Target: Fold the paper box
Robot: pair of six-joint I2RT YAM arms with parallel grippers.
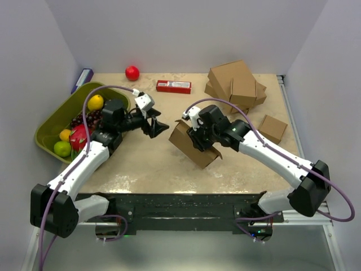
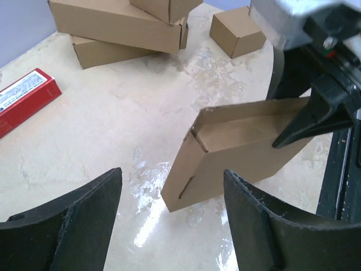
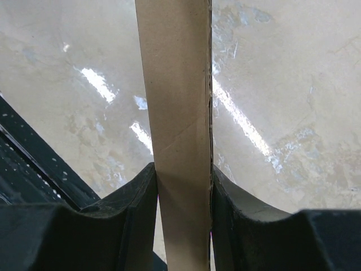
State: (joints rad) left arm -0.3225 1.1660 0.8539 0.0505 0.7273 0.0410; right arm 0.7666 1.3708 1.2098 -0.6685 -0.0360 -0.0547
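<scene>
The paper box is a thin brown cardboard mailer held tilted above the middle of the table, its top side open. In the left wrist view the paper box shows a slot near its lower left corner. My right gripper is shut on the box's upper edge; in the right wrist view both fingers press against the cardboard. My left gripper is open and empty, just left of the box and not touching it; it shows in the left wrist view.
A green basket of fruit stands at the left. A stack of brown cardboard boxes and a small cube-like box are at the back right. A red packet and a red ball lie at the back.
</scene>
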